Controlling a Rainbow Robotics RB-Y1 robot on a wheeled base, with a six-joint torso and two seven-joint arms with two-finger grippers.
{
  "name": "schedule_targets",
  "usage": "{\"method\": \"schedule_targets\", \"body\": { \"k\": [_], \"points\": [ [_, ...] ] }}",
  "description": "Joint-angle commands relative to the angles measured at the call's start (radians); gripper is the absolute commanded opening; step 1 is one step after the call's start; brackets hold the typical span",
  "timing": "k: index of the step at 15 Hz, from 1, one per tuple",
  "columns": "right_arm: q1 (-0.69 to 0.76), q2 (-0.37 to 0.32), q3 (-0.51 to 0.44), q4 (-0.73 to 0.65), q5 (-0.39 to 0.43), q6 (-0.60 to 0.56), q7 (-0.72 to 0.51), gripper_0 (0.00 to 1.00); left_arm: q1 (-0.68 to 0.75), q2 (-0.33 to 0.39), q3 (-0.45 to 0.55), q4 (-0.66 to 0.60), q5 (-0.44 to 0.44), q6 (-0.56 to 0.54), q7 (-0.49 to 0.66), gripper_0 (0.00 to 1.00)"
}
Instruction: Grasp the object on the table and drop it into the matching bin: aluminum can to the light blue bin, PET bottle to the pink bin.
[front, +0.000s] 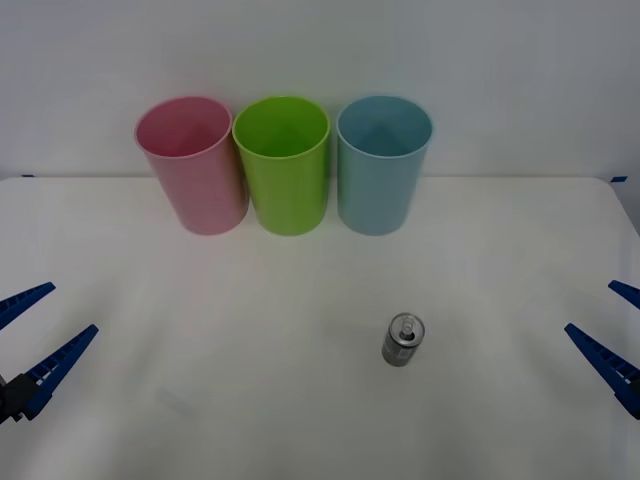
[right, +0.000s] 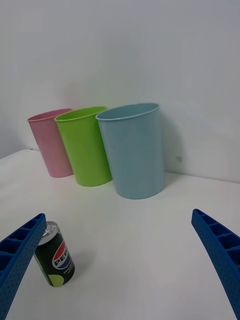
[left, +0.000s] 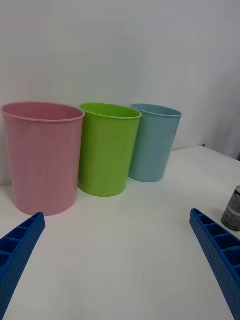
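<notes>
A small dark grey aluminum can (front: 403, 340) with a silver top and pull tab stands upright on the white table (front: 250, 380), right of centre; the right wrist view shows the can (right: 54, 260) with yellow-green print, and the left wrist view catches the can (left: 232, 208) at its edge. At the back stand the pink bin (front: 192, 163), a lime green bin (front: 283, 163) and the light blue bin (front: 382, 163) in a row. My left gripper (front: 28, 340) is open at the far left edge. My right gripper (front: 612, 335) is open at the far right edge. Both are far from the can.
The three bins stand close together near the table's far edge, in front of a white wall. In the right wrist view the light blue bin (right: 132, 150) is nearest; in the left wrist view the pink bin (left: 42, 155) is nearest. Bare tabletop surrounds the can.
</notes>
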Motion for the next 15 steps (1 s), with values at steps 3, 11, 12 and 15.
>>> {"method": "schedule_targets", "body": {
  "k": [3,11,12,15],
  "points": [
    [0.01,0.019,0.002,0.006,-0.006,-0.005,0.0,1.0,0.0,0.0,0.0,0.0,0.0,0.0,0.0,1.0],
    [0.054,-0.033,0.074,0.012,-0.04,0.01,0.035,1.0,0.0,0.0,0.0,0.0,0.0,0.0,0.0,1.0],
    [0.056,-0.036,0.082,0.021,-0.04,0.007,0.044,1.0,0.0,0.0,0.0,0.0,0.0,0.0,0.0,1.0],
    [0.054,-0.045,0.105,0.063,-0.023,-0.012,0.078,1.0,0.0,0.0,0.0,0.0,0.0,0.0,0.0,1.0]
  ]
}}
